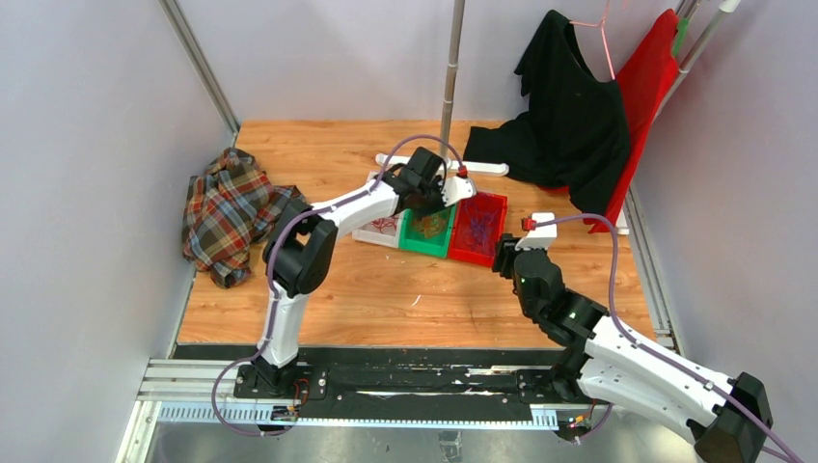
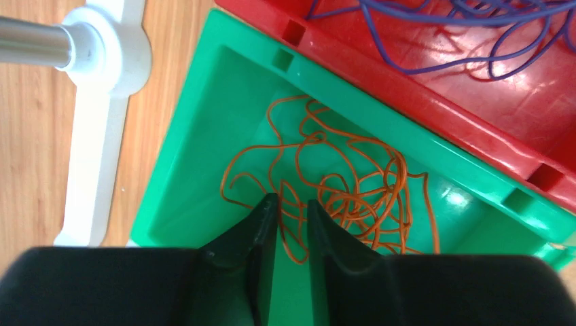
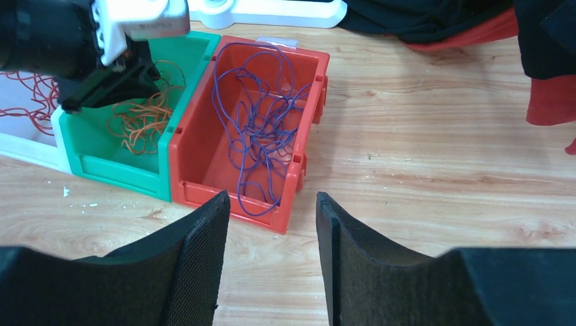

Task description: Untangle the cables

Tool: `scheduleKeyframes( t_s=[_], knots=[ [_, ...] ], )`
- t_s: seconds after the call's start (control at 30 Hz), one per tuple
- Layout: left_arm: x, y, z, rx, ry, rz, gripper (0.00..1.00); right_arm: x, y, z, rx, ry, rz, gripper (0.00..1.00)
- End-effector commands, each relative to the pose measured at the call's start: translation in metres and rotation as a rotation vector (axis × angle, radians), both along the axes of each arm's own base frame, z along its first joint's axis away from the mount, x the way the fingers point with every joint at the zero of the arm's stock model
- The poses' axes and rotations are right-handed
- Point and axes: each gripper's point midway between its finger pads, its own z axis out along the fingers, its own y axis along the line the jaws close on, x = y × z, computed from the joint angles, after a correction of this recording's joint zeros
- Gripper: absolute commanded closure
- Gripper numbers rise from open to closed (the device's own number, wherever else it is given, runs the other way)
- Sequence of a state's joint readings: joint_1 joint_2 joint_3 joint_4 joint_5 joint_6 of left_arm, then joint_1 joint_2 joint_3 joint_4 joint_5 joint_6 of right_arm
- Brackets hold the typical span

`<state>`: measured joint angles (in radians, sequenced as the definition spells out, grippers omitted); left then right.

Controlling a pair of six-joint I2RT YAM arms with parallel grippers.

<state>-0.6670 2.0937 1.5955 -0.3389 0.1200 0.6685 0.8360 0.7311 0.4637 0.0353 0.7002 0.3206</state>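
The cables lie sorted in three bins side by side. Orange wires (image 2: 346, 183) are in the green bin (image 2: 380, 109), purple wires (image 3: 261, 115) in the red bin (image 3: 183, 156), and red wires (image 3: 27, 102) in the white bin (image 3: 27, 151). My left gripper (image 2: 292, 204) hangs over the green bin (image 1: 427, 233). Its jaws stand a narrow gap apart, with an orange strand showing in the gap below them. My right gripper (image 3: 272, 200) is open and empty, above bare wood just in front of the red bin (image 1: 479, 229).
A plaid cloth (image 1: 227, 212) lies at the left. A black garment (image 1: 569, 116) and a red one (image 1: 646, 87) hang at the back right. A metal pole (image 1: 451, 77) on a white base (image 2: 102, 136) stands right behind the bins.
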Motion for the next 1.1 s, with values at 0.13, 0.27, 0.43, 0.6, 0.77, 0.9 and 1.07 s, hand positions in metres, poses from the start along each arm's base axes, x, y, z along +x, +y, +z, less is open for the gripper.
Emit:
scheduleKeyframes(
  t_s=[0.13,0.27,0.43,0.6,0.77,0.9,1.07],
  knots=[
    [-0.022,0.004,0.100,-0.105,0.042,-0.016,0.14,0.007,-0.004,0.023,-0.014,-0.008,-0.026,0.34],
    [-0.037,0.021,0.147,-0.145,0.030,0.001,0.02,0.008,-0.010,0.028,-0.046,-0.005,-0.044,0.32],
    [-0.058,0.062,0.211,-0.266,0.034,0.097,0.02,0.011,-0.031,0.038,-0.098,-0.022,-0.142,0.31],
    [-0.069,0.141,0.225,-0.447,0.014,0.294,0.02,0.015,-0.076,0.023,-0.296,-0.026,-0.295,0.30],
    [-0.074,0.227,0.180,-0.528,-0.097,0.529,0.02,0.015,-0.120,-0.013,-0.431,0.071,-0.431,0.30],
    [-0.077,0.267,0.121,-0.519,-0.107,0.668,0.02,0.017,-0.145,-0.030,-0.337,0.065,-0.485,0.30],
    [-0.073,0.291,0.061,-0.512,-0.199,0.764,0.02,0.023,-0.175,-0.045,-0.256,0.049,-0.580,0.30]
  ],
)
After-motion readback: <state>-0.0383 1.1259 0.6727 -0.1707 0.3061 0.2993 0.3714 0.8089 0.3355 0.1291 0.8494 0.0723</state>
